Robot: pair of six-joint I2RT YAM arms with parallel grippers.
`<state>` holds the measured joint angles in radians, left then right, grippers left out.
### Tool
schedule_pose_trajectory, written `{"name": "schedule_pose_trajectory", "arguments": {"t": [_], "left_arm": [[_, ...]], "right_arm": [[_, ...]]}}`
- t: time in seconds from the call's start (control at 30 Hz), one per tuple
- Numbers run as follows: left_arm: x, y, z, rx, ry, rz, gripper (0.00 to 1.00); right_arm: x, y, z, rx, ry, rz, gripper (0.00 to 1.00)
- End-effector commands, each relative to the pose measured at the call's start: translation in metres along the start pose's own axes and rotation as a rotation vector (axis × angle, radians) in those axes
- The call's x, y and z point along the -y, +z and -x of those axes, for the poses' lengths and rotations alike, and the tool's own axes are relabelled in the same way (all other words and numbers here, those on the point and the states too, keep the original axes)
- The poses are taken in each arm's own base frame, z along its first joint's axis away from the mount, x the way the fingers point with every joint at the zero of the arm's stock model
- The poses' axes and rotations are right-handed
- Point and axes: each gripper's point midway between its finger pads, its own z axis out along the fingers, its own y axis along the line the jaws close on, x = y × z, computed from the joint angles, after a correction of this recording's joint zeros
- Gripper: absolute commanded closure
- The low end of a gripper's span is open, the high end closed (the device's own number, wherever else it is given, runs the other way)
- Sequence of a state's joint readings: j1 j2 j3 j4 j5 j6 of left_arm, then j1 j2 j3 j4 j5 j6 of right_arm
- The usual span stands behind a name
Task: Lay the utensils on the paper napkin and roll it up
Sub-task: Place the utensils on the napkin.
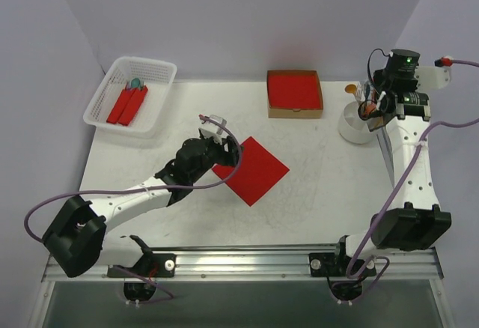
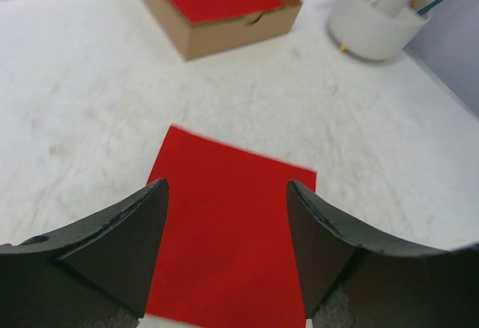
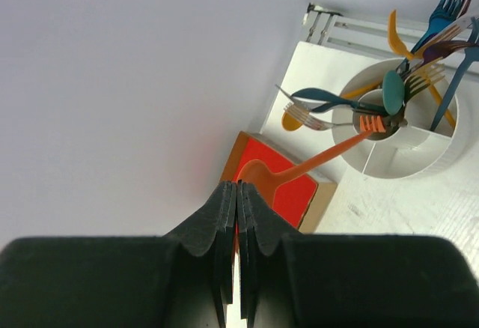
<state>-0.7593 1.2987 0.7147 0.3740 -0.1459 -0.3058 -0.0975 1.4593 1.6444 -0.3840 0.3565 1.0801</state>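
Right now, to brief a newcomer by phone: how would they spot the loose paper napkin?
On the white table, look near the middle, by the left gripper. The paper napkin lies flat, turned like a diamond. Unlike the red stack in the cardboard box or the red rolls in the white basket, it is one loose sheet.

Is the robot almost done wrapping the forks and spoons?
Not yet. Done: the paper napkin lies flat on the table. Now: the open left gripper hovers at it; the shut right gripper is at an orange utensil by the white holder. Left: laying utensils on it, rolling.
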Motion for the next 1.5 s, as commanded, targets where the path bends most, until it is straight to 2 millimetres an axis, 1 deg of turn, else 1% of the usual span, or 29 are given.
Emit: {"name": "schedule_pose_trajectory", "arguments": {"t": [0.0, 0.03, 0.07, 0.1, 0.13, 0.17, 0.2, 0.23, 0.27, 0.3, 0.33, 0.37, 0.4, 0.43, 0.47, 0.5, 0.53, 0.6, 0.63, 0.7, 0.73, 0.9, 1.0, 1.07, 1.1, 1.3, 1.4, 1.43, 1.47], "left_arm": [[0.050, 0.016, 0.064, 0.274, 0.067, -0.232, 0.27], [0.063, 0.026, 0.063, 0.297, 0.114, -0.298, 0.26], [0.077, 0.032, 0.083, 0.344, 0.131, -0.329, 0.25], [0.085, 0.040, 0.093, 0.362, 0.146, -0.347, 0.25], [0.092, 0.048, 0.097, 0.371, 0.178, -0.369, 0.25], [0.102, 0.066, 0.108, 0.392, 0.190, -0.385, 0.25], [0.111, 0.073, 0.115, 0.418, 0.202, -0.412, 0.25], [0.114, 0.091, 0.100, 0.401, 0.221, -0.426, 0.25], [0.126, 0.097, 0.123, 0.464, 0.222, -0.450, 0.24], [0.133, 0.101, 0.129, 0.493, 0.220, -0.475, 0.24], [0.138, 0.115, 0.118, 0.482, 0.215, -0.497, 0.22], [0.144, 0.119, 0.122, 0.499, 0.212, -0.522, 0.21], [0.156, 0.118, 0.138, 0.544, 0.200, -0.563, 0.21], [0.161, 0.126, 0.129, 0.530, 0.202, -0.595, 0.20], [0.168, 0.128, 0.127, 0.530, 0.206, -0.618, 0.20], [0.178, 0.128, 0.133, 0.548, 0.210, -0.639, 0.20], [0.181, 0.134, 0.125, 0.540, 0.226, -0.637, 0.19], [0.186, 0.137, 0.121, 0.551, 0.244, -0.641, 0.19], [0.189, 0.140, 0.113, 0.550, 0.250, -0.654, 0.19], [0.193, 0.136, 0.114, 0.596, 0.254, -0.686, 0.18], [0.198, 0.136, 0.104, 0.592, 0.255, -0.711, 0.18], [0.209, 0.130, 0.101, 0.621, 0.269, -0.737, 0.17], [0.211, 0.128, 0.106, 0.638, 0.282, -0.729, 0.18], [0.209, 0.129, 0.106, 0.649, 0.289, -0.714, 0.18], [0.207, 0.129, 0.109, 0.659, 0.292, -0.710, 0.18], [0.213, 0.126, 0.114, 0.681, 0.268, -0.731, 0.18], [0.213, 0.127, 0.117, 0.686, 0.249, -0.727, 0.22], [0.214, 0.127, 0.119, 0.690, 0.249, -0.726, 0.26], [0.214, 0.127, 0.119, 0.690, 0.248, -0.726, 0.34]], "right_arm": [[0.002, -0.019, -0.008, -0.073, -0.018, 0.037, 1.00], [-0.001, -0.025, -0.009, -0.085, -0.014, 0.055, 1.00], [-0.002, -0.028, -0.010, -0.100, -0.011, 0.067, 1.00], [-0.003, -0.032, -0.018, -0.137, -0.013, 0.084, 1.00], [-0.005, -0.038, -0.017, -0.144, -0.008, 0.103, 1.00], [-0.007, -0.041, -0.020, -0.157, -0.009, 0.115, 1.00], [-0.008, -0.047, -0.022, -0.169, -0.009, 0.134, 1.00], [-0.011, -0.050, -0.022, -0.174, -0.010, 0.147, 1.00], [-0.012, -0.053, -0.024, -0.183, -0.016, 0.152, 1.00], [-0.015, -0.057, -0.025, -0.196, -0.021, 0.163, 1.00], [-0.014, -0.058, -0.028, -0.208, -0.030, 0.162, 1.00], [-0.015, -0.061, -0.031, -0.220, -0.033, 0.168, 1.00], [-0.016, -0.064, -0.035, -0.234, -0.036, 0.178, 1.00], [-0.015, -0.066, -0.037, -0.241, -0.037, 0.181, 1.00], [-0.015, -0.068, -0.038, -0.247, -0.037, 0.186, 1.00], [-0.017, -0.072, -0.038, -0.252, -0.033, 0.196, 1.00], [-0.018, -0.076, -0.041, -0.270, -0.027, 0.208, 1.00], [-0.021, -0.085, -0.046, -0.295, -0.021, 0.234, 1.00], [-0.023, -0.088, -0.050, -0.314, -0.019, 0.244, 1.00], [-0.029, -0.099, -0.058, -0.343, -0.020, 0.270, 1.00], [-0.032, -0.107, -0.065, -0.363, -0.027, 0.285, 1.00], [-0.035, -0.129, -0.084, -0.420, -0.026, 0.316, 1.00], [-0.034, -0.143, -0.090, -0.450, -0.005, 0.335, 1.00], [-0.030, -0.152, -0.101, -0.470, -0.009, 0.341, 1.00], [-0.031, -0.158, -0.099, -0.466, 0.005, 0.348, 1.00], [-0.026, -0.175, -0.118, -0.512, -0.004, 0.360, 1.00], [-0.024, -0.179, -0.122, -0.511, -0.008, 0.356, 1.00], [-0.025, -0.181, -0.123, -0.513, -0.009, 0.358, 1.00], [-0.023, -0.181, -0.123, -0.508, -0.012, 0.355, 1.00]]}}
